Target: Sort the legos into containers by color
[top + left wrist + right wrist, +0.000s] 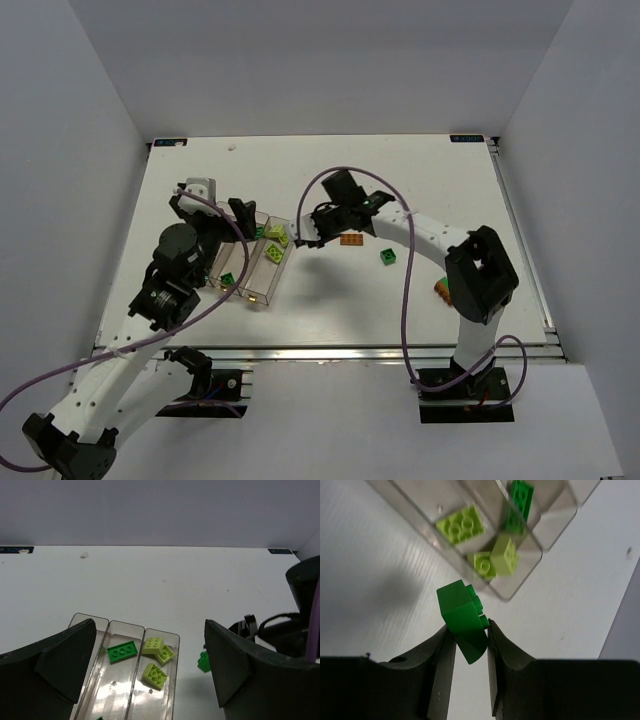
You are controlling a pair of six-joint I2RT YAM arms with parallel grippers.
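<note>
The right arm rises from its base at the near edge, bends at a dark elbow, and sends its white forearm left and away across the tabletop (400, 180). It ends just beside the far right corner of the containers (258, 292). The right end effector (467, 630) is closed narrowly on a dark green brick (460, 612), one finger pressed to each side and the studs facing the bins. The brick sits outside the row, just off the long outer wall of the compartment that holds the lime bricks (461, 525). It is clear of the tabletop.

The left arm comes up from the near left corner with its wrist over the near end of the containers, pointing away along the row. The left end effector (149, 630) is spread wide and grips nothing. Its two dark fingers (60, 655) stand outside either side of the bins.

In the left wrist view, the middle compartment holds a flat green brick (122, 651). The compartment to its right holds three lime pieces, two of them touching. A further green piece (227, 279) lies towards the near end of the row.

Loose on the tabletop to the right of the right end effector lie an orange brick (352, 239) and a small green brick (387, 257), near each other. An orange-brown piece (441, 290) is partly hidden beside the right elbow.
</note>
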